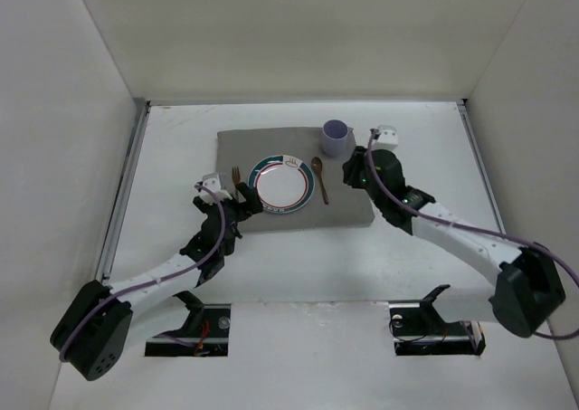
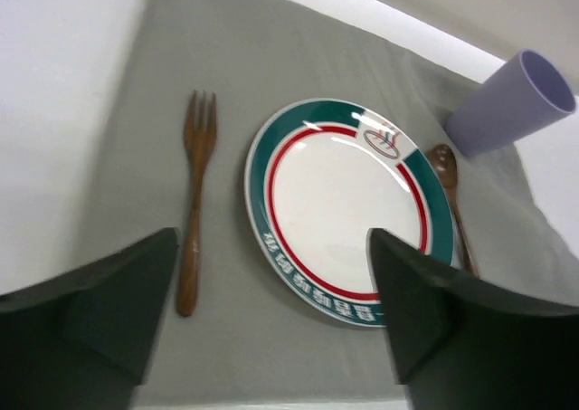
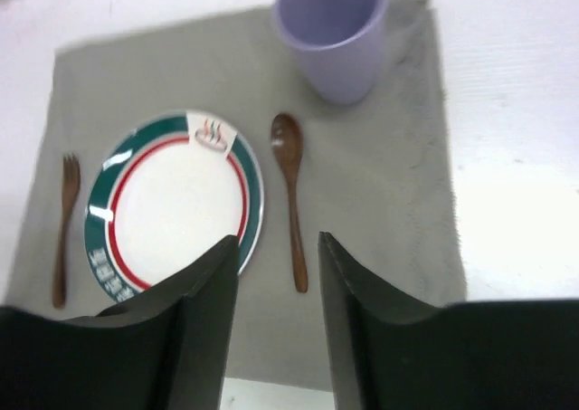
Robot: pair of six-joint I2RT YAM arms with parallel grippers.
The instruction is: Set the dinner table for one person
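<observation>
On the white dinner table (image 1: 181, 129) lies a grey mat (image 1: 348, 206). On it sit a white plate with a green and red rim (image 1: 280, 185), a wooden fork (image 1: 236, 182) to its left, a wooden spoon (image 1: 318, 176) to its right and a purple cup (image 1: 336, 138) at the far right corner. My left gripper (image 1: 242, 202) is open and empty, above the mat's near left edge. In the left wrist view it (image 2: 271, 243) frames the fork (image 2: 193, 202) and plate (image 2: 339, 206). My right gripper (image 3: 277, 243) is open and empty, to the right of the spoon, near the cup (image 3: 335, 30).
White walls enclose the table on the left, back and right. Metal rails run along the left (image 1: 122, 193) and right (image 1: 479, 175) sides. The arm bases (image 1: 199, 324) stand at the near edge.
</observation>
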